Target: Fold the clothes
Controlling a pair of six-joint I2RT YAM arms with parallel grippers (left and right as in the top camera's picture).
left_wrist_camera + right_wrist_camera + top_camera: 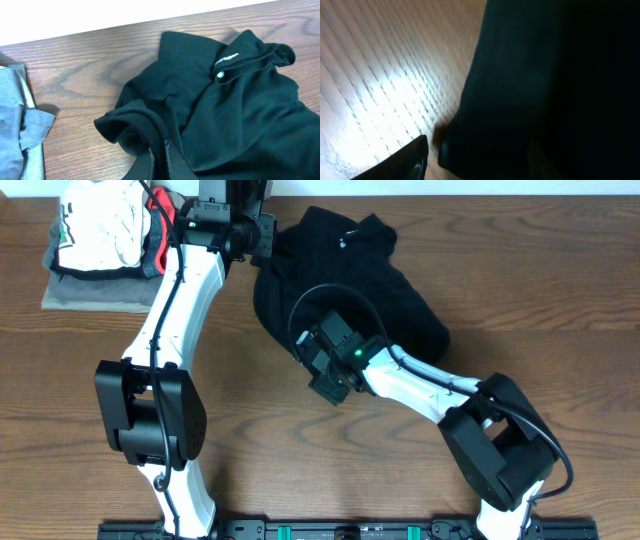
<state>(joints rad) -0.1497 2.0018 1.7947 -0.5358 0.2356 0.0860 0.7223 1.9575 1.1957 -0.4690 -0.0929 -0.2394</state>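
At least three other garments sit stacked at the far left of the table (560, 270), a white garment with dark print (95, 225) and a red one on top of a grey-olive folded garment (85, 292). None belongs to the job. The left arm reaches up past them, and the left gripper (262, 238) is at the upper-left edge of the black T-shirt (370, 275). In the left wrist view its jaws are clenched, with a ridge of the shirt's edge bunched between them.

The shirt lies crumpled in a heap at the centre back of the table, collar and small white logo (226, 58) uppermost, nothing spread flat. At its lower-left edge is the right gripper (312, 360). Its own camera is blurred, with one finger (407, 160) showing low over the wood and dark cloth filling the rest. It does not have hold of the hem yet; its jaws are still closing.

The risks come from that unfinished grip and from the heap:
- A pull by the left arm alone would likely drag the whole bundle rather than open it.
- The narrow pinch could slip off the soft fabric.
- A right grip that takes several layers would lock the creases in.
- A sweep leftward could catch the stack.
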